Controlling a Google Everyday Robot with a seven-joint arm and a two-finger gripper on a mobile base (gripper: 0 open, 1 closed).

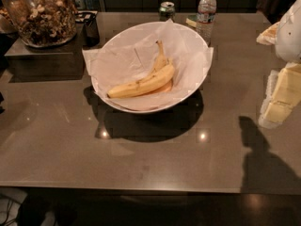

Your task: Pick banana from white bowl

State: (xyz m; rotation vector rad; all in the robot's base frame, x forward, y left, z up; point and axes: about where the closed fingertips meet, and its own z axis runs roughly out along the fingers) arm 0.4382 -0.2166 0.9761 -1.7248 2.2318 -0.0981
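Note:
The banana (141,84), plump and bright yellow with small brown flecks, lies on its side in the white bowl (141,108), which is lined with crinkled white paper. An orange-tinted banana (165,87) lies just under it. A thinner, paler banana (160,60) runs up behind it toward the bowl's back. My gripper (278,100), pale yellow under a white arm housing, hangs at the right edge of the view. It is well to the right of the bowl, above the table, and holds nothing that I can see.
A large glass jar of mixed nuts (41,14) stands on a dark box at the back left, with a black cup (91,30) beside it. A green can (166,9) and a water bottle (206,14) stand behind the bowl. The table's front edge (141,190) runs across the bottom.

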